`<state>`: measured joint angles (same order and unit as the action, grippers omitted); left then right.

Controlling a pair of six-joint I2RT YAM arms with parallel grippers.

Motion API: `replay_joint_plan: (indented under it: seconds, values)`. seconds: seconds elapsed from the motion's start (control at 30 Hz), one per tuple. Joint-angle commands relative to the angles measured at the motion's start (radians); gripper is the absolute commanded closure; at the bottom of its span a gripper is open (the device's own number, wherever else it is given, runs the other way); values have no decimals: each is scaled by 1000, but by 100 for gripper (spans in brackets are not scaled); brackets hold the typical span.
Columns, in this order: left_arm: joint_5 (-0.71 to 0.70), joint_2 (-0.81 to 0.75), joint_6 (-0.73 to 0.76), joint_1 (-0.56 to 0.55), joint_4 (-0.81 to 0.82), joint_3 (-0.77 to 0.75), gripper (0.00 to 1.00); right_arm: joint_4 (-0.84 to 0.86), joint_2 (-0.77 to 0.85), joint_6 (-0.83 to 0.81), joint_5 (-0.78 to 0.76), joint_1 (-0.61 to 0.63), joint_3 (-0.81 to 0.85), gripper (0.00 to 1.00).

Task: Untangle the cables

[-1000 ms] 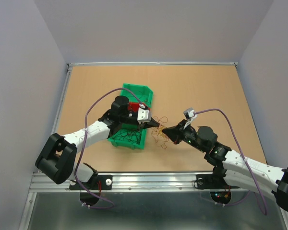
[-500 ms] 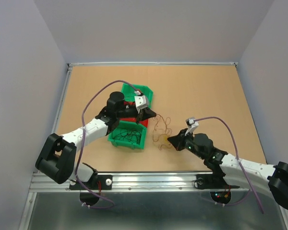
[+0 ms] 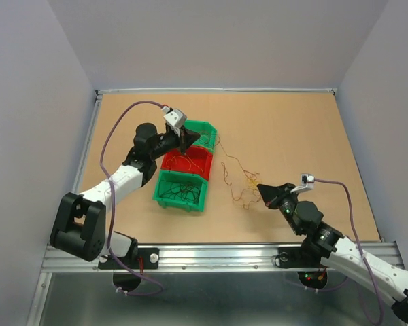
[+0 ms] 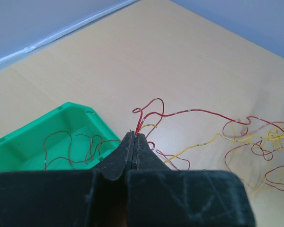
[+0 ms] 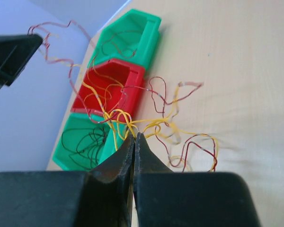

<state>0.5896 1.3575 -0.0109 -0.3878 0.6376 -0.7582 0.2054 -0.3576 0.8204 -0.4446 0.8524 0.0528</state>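
Observation:
The cables [image 3: 236, 178] are thin red and yellow wires, stretched in a loose string across the table between my two grippers. My left gripper [image 3: 196, 140] is raised over the far green bin and shut on red strands [image 4: 147, 112]; a yellow strand [image 4: 199, 144] trails off below them. My right gripper [image 3: 261, 188] is low near the front right, shut on a knot of yellow wires [image 5: 119, 116]. Red loops [image 5: 199, 147] lie on the table beyond it. The left gripper's fingers [image 5: 9, 51] show at the upper left of the right wrist view, with red wire running from them.
Three small bins stand in a row left of centre: a far green bin [image 3: 205, 129] holding red wires, a red bin [image 3: 202, 161] with yellow ones, and a near green bin [image 3: 162, 198] with dark wires. White walls enclose the table.
The left gripper closed on the wires, then lifted back and left from beside the red bin to the far bin. The right gripper pulled right and nearer. The small tangle is now drawn out long.

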Motion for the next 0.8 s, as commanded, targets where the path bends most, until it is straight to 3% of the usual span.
replay_joint_plan:
  seconds: [0.0,0.2,0.27,0.37,0.4,0.43,0.53,0.57,0.6,0.77]
  values:
    - [-8,-89,-54,6,80,-32,100,-145,78,98,-184,7,-70,99]
    - [-142,-158,-35,7,83,5,100,-337,83,270,-400,7,-27,95]
    - [-105,-190,-20,4,95,23,100,-389,69,342,-459,7,-10,90]
    - [50,-199,-15,-8,117,33,100,-390,54,330,-471,8,15,71]
    - [87,-190,-6,-17,117,31,100,-383,39,315,-459,8,25,39]
    - [119,-183,0,-28,117,27,100,-379,32,254,-450,7,35,28]
    - [206,-164,55,-80,103,19,100,-253,16,-3,-330,8,67,15]
    - [210,-161,69,-110,87,17,100,-215,16,-33,-277,7,68,14]
    - [211,-161,95,-121,82,16,100,-140,17,-163,-222,7,58,12]
    - [237,-166,152,-186,33,8,100,173,-48,-343,91,8,33,11]
